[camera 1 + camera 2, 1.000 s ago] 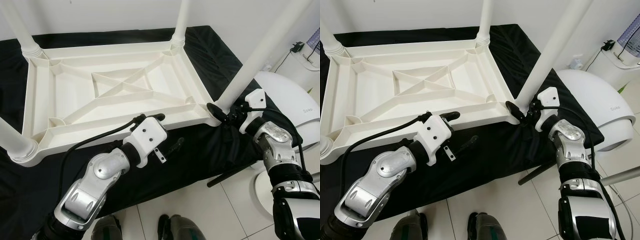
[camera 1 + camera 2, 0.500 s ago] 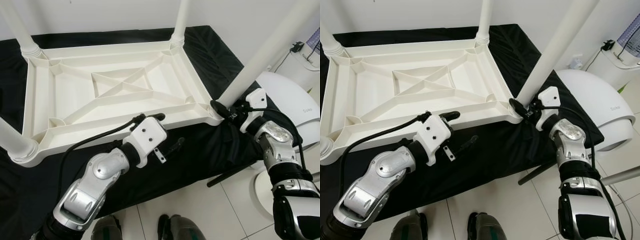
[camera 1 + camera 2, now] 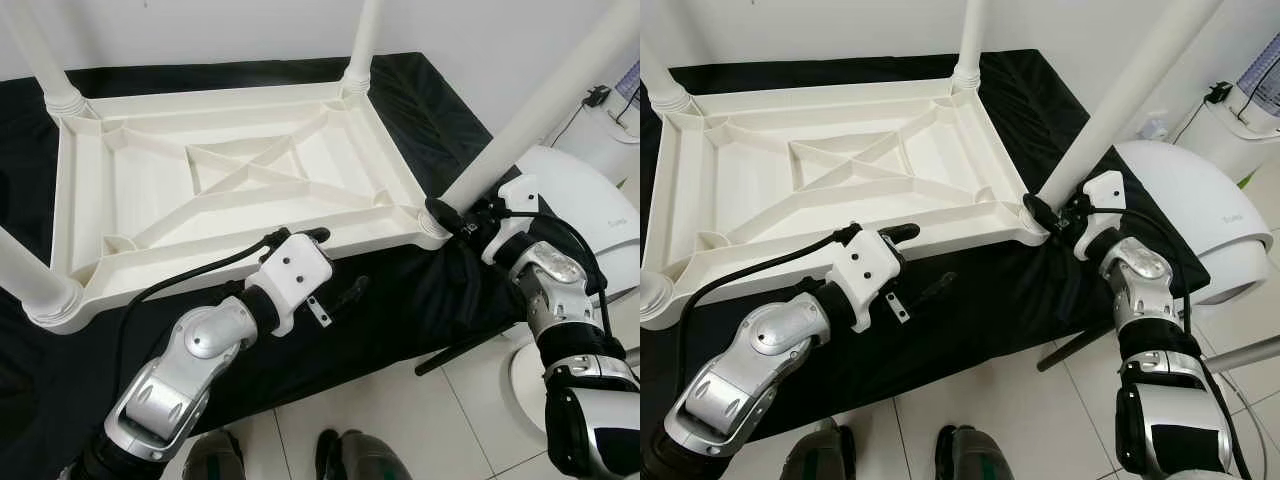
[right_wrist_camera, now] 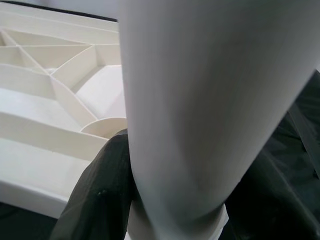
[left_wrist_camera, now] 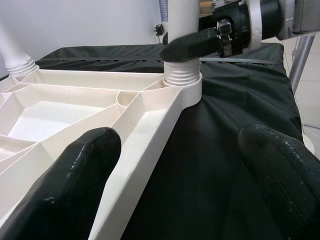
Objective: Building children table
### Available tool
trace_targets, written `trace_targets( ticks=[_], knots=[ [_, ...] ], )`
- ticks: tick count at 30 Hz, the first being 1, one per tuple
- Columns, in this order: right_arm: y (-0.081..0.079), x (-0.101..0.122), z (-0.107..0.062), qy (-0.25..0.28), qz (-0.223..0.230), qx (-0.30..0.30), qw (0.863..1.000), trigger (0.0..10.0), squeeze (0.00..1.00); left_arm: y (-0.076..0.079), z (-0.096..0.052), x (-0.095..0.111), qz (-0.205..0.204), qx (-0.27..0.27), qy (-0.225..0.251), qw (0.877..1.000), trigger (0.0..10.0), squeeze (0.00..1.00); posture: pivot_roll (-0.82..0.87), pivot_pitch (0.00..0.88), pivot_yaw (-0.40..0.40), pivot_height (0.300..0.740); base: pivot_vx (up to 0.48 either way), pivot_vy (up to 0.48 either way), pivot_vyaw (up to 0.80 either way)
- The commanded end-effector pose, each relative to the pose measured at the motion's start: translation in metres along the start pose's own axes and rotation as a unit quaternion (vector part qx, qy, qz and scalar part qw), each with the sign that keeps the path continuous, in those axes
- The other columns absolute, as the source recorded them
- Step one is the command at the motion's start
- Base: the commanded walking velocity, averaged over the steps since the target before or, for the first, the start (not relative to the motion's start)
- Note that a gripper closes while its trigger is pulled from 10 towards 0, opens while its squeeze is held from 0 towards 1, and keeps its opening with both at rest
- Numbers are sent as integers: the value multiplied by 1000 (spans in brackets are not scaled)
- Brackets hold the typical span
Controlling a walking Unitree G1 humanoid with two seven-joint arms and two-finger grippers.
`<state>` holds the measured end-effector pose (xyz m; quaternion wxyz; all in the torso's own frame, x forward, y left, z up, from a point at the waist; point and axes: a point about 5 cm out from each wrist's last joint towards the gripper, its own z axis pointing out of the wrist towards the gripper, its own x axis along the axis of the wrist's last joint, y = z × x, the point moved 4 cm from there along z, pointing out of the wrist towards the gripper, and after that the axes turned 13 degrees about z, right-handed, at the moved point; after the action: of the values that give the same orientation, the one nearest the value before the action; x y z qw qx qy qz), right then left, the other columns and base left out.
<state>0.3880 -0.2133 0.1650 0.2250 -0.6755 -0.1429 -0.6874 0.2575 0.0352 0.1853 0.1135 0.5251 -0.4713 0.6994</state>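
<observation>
Since a second ago, the near right leg [image 3: 530, 120] is tilting a little further from upright while the right gripper [image 3: 1048, 213] is staying clamped round its base. White and upturned, the table frame [image 3: 235, 185] is lying on a black cloth [image 3: 420, 290] spread over a low platform, ribs facing up, so the legs can go into its corner sockets. Three other legs are already standing in theirs; the fourth is apparently being turned or seated in the corner nearest the right arm. Just off the frame's near edge, the left gripper [image 3: 335, 270] is hovering, fingers [image 5: 75, 180] spread and empty, probably ready to steady the frame. White wall, pale tiled floor [image 3: 400, 420] and a white domed appliance [image 3: 1200, 215] are surrounding the work.
</observation>
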Motion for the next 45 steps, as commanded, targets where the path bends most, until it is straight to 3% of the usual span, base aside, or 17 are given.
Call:
trace_targets(
  ticks=[1,16,19,27,36,45],
  knots=[
    [14,-16,-9,-31,35,-40,998,10000,0,6,0,6,2,-30,11,999,10000,0,18,146,-56,740,0,0,0],
    [20,-18,-3,-53,80,-63,993,10000,0,4,0,6,2,-25,10,1000,10000,0,24,146,-62,740,0,0,0],
    [22,-15,-2,-49,115,-69,990,10000,0,4,0,6,1,-24,10,1000,10000,0,23,142,-62,740,0,0,0],
    [24,-13,-1,-51,120,-73,989,10000,0,4,1,6,2,-24,11,1000,10000,0,22,137,-62,740,0,0,0],
    [24,-17,-2,-79,91,-68,990,10000,0,6,1,6,0,-23,12,1000,10000,0,21,127,-65,740,0,0,0],
    [19,-14,6,-54,28,-87,994,10000,0,6,2,6,0,-20,12,1000,10000,0,25,123,-70,740,0,0,0]
  ],
)
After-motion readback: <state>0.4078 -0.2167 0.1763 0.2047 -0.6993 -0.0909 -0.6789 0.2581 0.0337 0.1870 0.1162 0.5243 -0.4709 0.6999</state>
